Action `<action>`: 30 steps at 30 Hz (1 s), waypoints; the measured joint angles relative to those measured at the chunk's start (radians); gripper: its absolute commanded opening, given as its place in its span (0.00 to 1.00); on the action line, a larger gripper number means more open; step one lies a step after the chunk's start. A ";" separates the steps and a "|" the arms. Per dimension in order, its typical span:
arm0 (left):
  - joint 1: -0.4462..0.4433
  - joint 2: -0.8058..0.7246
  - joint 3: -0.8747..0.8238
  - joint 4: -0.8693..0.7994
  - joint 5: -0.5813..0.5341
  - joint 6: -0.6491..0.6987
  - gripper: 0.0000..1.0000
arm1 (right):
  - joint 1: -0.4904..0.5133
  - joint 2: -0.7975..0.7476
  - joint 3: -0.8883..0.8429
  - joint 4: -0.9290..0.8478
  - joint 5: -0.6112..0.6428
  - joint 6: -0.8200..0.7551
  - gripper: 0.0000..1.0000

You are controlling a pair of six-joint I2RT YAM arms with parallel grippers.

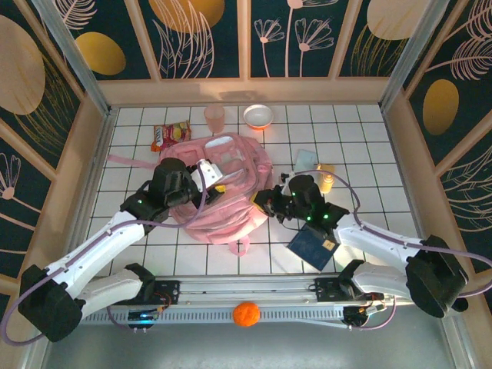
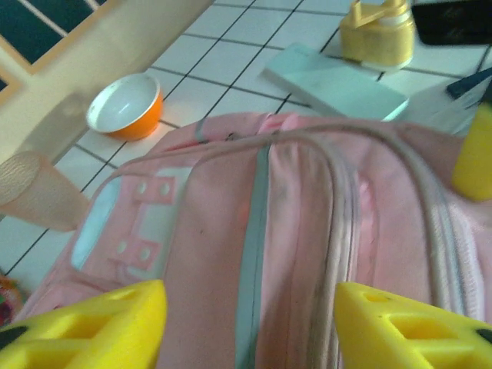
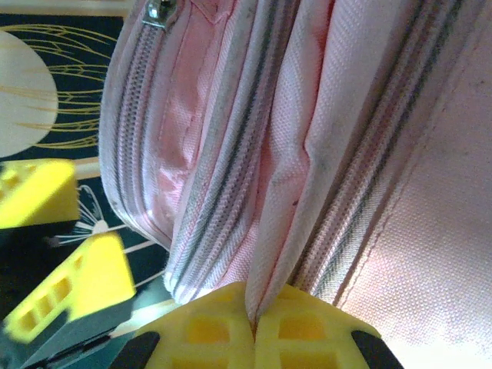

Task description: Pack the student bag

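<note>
The pink student bag (image 1: 231, 181) lies flat in the middle of the tiled table, a strap loop at its near end. My left gripper (image 1: 211, 178) hovers over its left side, open, the yellow fingers (image 2: 100, 327) spread with the bag's zip seams (image 2: 338, 231) between and beneath them. My right gripper (image 1: 267, 201) sits at the bag's right edge. Its yellow pads (image 3: 207, 327) are shut on a pinched fold of pink fabric (image 3: 280, 231) beside the zip. The bag (image 3: 346, 138) rises close in front of the right wrist camera, a metal zip pull (image 3: 161, 11) at the top.
A dark blue notebook (image 1: 314, 244) lies near the right arm. A pale blue booklet (image 2: 334, 81) and a small yellow bottle (image 2: 378, 31) lie right of the bag. An orange bowl (image 1: 259, 116), a pink cup (image 1: 214, 118) and a snack packet (image 1: 171, 135) sit behind it. An orange ball (image 1: 246, 314) rests on the front rail.
</note>
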 measured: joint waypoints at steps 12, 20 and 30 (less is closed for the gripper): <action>0.000 0.048 0.015 -0.028 0.168 0.001 0.85 | 0.002 0.018 0.023 -0.006 0.000 -0.032 0.00; 0.000 0.134 0.005 -0.003 0.085 -0.008 0.90 | 0.002 0.020 0.033 -0.011 0.002 -0.055 0.00; -0.026 0.170 0.005 -0.002 0.110 0.031 0.00 | 0.000 0.014 0.059 -0.068 0.050 -0.153 0.37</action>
